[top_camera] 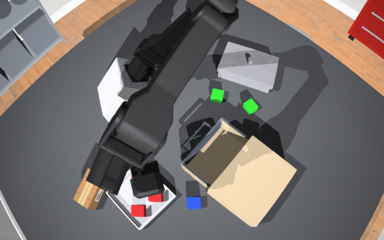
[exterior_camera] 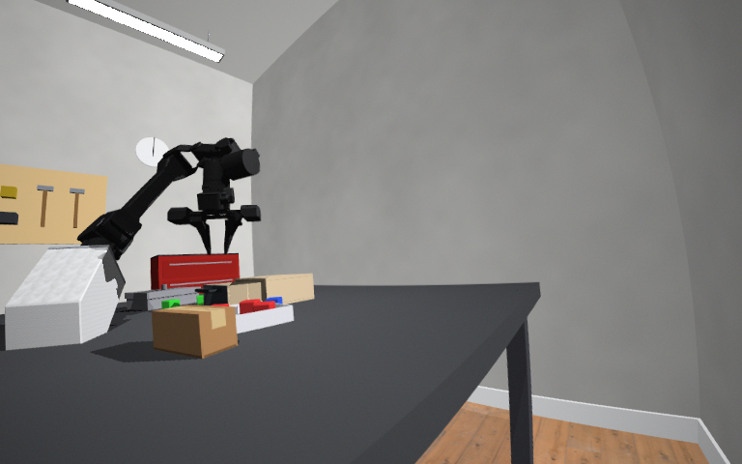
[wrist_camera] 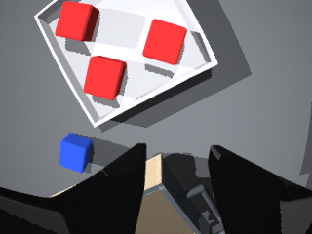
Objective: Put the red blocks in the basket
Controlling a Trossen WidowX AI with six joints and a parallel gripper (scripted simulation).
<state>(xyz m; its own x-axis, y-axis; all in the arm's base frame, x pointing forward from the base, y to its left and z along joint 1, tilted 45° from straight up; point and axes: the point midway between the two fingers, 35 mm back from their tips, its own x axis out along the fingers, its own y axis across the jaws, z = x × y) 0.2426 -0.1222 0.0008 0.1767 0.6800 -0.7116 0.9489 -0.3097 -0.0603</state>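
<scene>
The white basket (top_camera: 141, 225) (exterior_camera: 268, 320) (wrist_camera: 131, 0) stands flat on the table at the front left. Three red blocks lie in it, as the wrist view shows: one (wrist_camera: 77, 21), a second (wrist_camera: 166, 41) and a third (wrist_camera: 104, 77). The top view shows two of them (top_camera: 138, 210) (top_camera: 155, 197); the gripper hides the third. My gripper (top_camera: 147, 183) (exterior_camera: 216, 251) (wrist_camera: 177, 153) hangs high above the basket's inner edge. Its fingers are apart with nothing between them.
A blue block (top_camera: 193, 202) (wrist_camera: 76, 152) lies right of the basket. Two green blocks (top_camera: 217, 95) (top_camera: 250, 106) lie farther back. The tan cabinet (top_camera: 254, 181) has its drawer (top_camera: 215, 152) pulled open. A grey lidded box (top_camera: 247, 66) stands behind. A cardboard box (top_camera: 87, 195) (exterior_camera: 194, 328) sits left of the basket.
</scene>
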